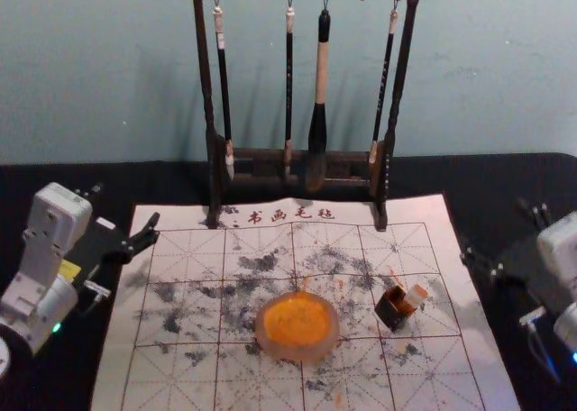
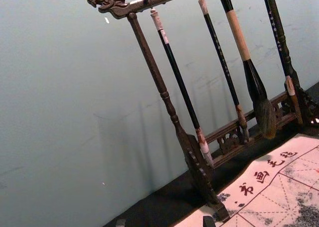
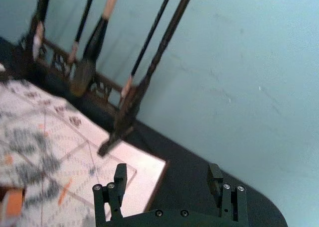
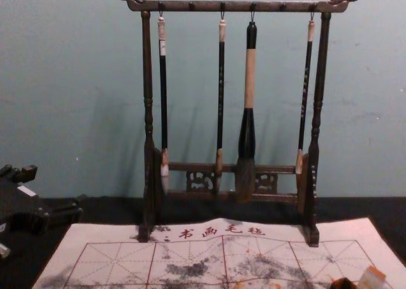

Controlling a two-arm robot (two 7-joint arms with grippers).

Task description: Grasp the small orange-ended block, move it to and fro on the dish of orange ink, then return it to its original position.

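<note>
Orange-ended block is leaning in or against the small dark box, right of the round dish, whose frosty rim is enclosing orange ink. Left pincer is waiting and right pincer is moving, both released, flanking the blotched, gridded sheet; grasping, inking and returning are probably all remaining.

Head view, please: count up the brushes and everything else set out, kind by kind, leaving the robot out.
Hanging brushes: 4
Brush rack: 1
Writing mat: 1
Orange ink dish: 1
Orange-ended block: 1
Dark holder: 1
Total: 9
</note>
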